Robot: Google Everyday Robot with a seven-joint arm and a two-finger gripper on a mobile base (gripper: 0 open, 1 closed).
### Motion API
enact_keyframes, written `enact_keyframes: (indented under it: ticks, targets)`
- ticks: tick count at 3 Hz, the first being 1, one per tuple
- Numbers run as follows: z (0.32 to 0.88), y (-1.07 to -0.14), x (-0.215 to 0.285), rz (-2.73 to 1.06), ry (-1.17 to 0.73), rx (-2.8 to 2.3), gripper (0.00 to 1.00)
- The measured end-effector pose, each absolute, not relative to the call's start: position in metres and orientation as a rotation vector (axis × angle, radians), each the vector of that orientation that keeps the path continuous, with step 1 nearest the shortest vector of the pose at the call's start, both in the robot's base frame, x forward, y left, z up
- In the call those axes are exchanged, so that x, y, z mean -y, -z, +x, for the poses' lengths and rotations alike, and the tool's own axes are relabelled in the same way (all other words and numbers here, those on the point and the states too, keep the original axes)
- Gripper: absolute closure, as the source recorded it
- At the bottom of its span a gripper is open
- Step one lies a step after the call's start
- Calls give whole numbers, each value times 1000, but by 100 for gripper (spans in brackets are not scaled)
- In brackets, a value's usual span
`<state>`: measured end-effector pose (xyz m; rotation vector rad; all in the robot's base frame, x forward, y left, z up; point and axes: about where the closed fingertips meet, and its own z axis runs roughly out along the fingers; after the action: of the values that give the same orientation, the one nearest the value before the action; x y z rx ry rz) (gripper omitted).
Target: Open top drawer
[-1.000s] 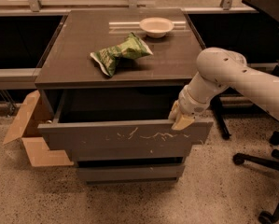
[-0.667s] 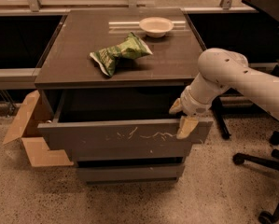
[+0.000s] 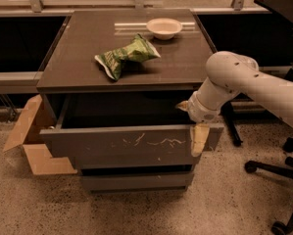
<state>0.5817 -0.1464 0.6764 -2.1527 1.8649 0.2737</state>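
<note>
— Where is the drawer?
— Under the front edge of the dark brown table (image 3: 77,58). The wide, dark grey, scratched top drawer (image 3: 131,146) stands pulled out. Its long axis runs along that edge, its front panel faces the camera, and its inside is dark.
— And the end effector?
— The cream end effector (image 3: 195,126) sits at the drawer front's right end. It is open.
</note>
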Motion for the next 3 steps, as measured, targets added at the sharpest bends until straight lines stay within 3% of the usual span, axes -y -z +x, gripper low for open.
enact_keyframes:
  ticks: [2,3]
  targets:
    - [539,-678,130,-2204,-334,-1860,0]
    - [520,-676,123,-2224,-377,-1844,16]
